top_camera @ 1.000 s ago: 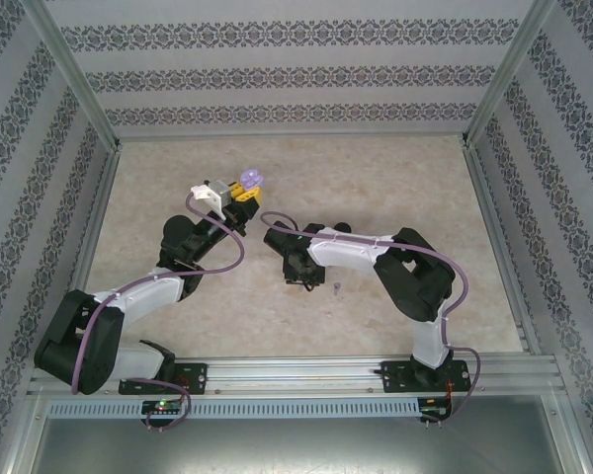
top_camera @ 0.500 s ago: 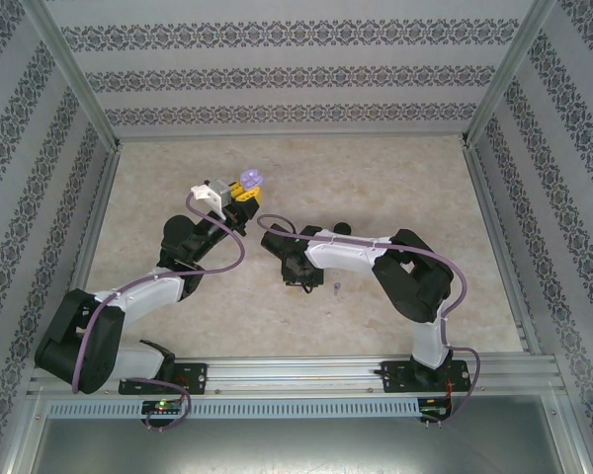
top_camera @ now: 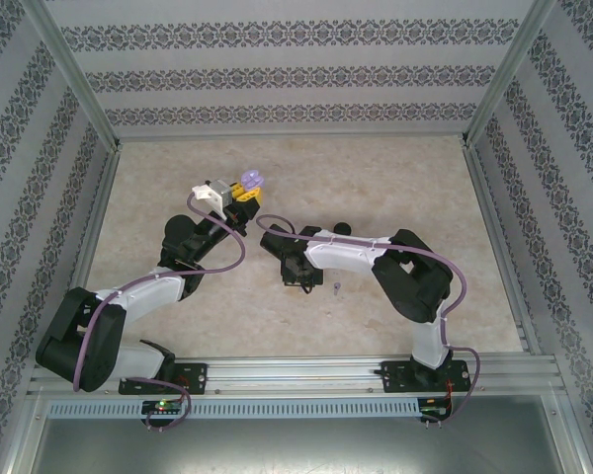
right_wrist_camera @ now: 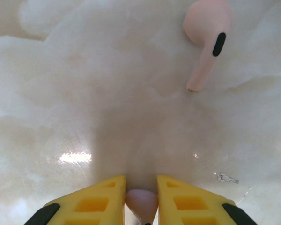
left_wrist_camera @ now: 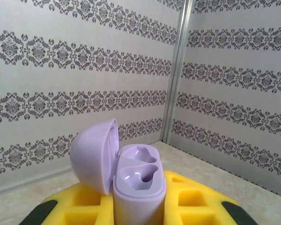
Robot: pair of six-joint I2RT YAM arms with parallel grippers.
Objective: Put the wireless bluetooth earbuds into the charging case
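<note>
Damask-patterned walls are closing in a pale marbled table [top_camera: 395, 188] on three sides. Over its far left part the left gripper [left_wrist_camera: 139, 206] is clamping a lilac charging case [left_wrist_camera: 139, 185] between its yellow fingers [left_wrist_camera: 70, 197], the jaws narrow and pressing on the case's two sides. The case is standing upright, long axis vertical, its opening facing up. Its domed lid [left_wrist_camera: 94, 154] is hanging open on the hinge toward the left of the wrist view, hollow side turned to the body. Two shaped wells in the top of the case are lying open to view.

Near the middle of the table the right gripper [right_wrist_camera: 141, 185] is pointing down at the surface, jaws drawn narrow and pinching a pale pink earbud [right_wrist_camera: 141, 202] (just a rounded bit is peeking out between the fingers, so which way its stem is running cannot be told). A second pale pink earbud [right_wrist_camera: 207, 42] is lying loose on the table ahead of that gripper, apart from it. Its long axis is slanting across the right wrist view: the bulbous head is sitting at the far end, and the stem is reaching back and slightly left toward the gripper, with a black oval mark on its side. From overhead it is hidden under the right arm, well apart from the case.
</note>
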